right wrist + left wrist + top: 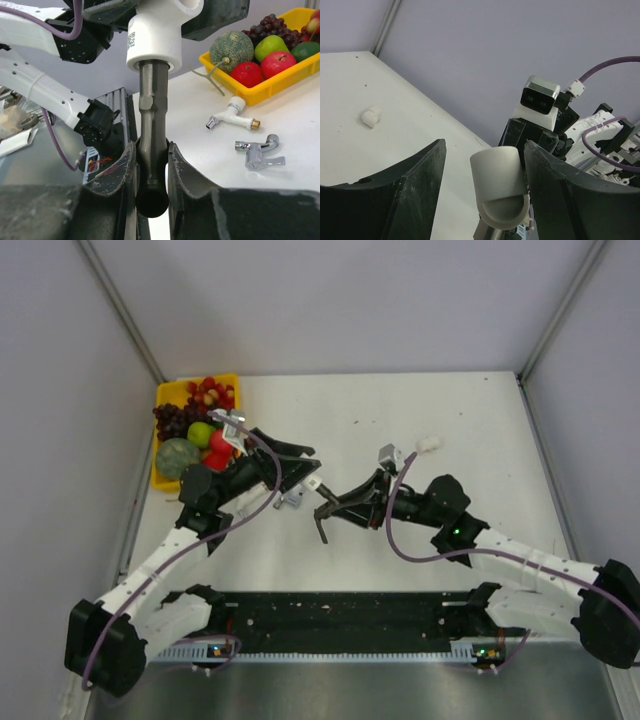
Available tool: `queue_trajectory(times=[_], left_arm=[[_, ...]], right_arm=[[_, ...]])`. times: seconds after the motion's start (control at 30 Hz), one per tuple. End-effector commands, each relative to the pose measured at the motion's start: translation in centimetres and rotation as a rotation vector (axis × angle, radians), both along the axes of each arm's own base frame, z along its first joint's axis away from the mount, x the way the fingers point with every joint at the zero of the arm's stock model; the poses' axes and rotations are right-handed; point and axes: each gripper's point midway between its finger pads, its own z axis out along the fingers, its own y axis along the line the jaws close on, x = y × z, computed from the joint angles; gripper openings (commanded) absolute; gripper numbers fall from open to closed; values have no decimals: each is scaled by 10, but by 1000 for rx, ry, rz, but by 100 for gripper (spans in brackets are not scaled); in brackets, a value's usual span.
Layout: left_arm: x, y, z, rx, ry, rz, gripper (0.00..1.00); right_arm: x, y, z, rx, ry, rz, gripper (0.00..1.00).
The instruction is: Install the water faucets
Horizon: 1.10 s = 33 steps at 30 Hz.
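My right gripper (151,165) is shut on the dark grey faucet (150,115) and holds it above the table. The faucet's top end sits in the socket of a white plastic fitting (155,35). My left gripper (485,150) is open around that fitting (500,175); it lies against one finger, with a gap showing at the other. In the top view both grippers meet mid-table, the left (298,490) and the right (325,508). The white-bodied tap (232,114) and the silvery tap (260,154) lie on the table by the tray. A small white fitting (428,445) lies at the back.
The yellow tray of toy fruit (165,395) stands at the back left, also showing in the right wrist view (265,85). The small loose fitting also shows in the left wrist view (371,116). A black rail (340,615) runs along the near edge between the arm bases.
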Motion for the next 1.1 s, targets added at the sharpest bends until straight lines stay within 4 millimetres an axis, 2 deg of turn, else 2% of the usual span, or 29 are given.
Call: queue_trajectory(times=[0.0,0.23,0.4,0.57,0.67,0.83,0.9,0.93,1.07], left_arm=[[-8,-5,18,31,-59,-63,70],[-22,-13,10,85,-5,-182,75],[-18,-9,-4,167,61,-137,75],[-16,-6,-8,204,68,-102,71],[-16,-5,-4,191,44,-96,61],[-15,-6,1,162,7,-98,25],[-17,-7,2,148,-15,-110,3],[-18,-8,1,142,-24,-117,0],[-19,-8,-6,114,-37,-122,0]], right_arm=[[-7,-1,52,99,-135,31,0],[1,-5,54,84,-143,-21,0],[10,-9,53,68,-146,-84,0],[13,-9,52,61,-143,-97,0],[14,-8,49,52,-137,-93,0],[9,-5,43,43,-110,-59,0],[6,-4,42,60,-77,-40,0],[4,-3,42,77,-46,-28,0],[-6,-4,54,228,148,68,0]])
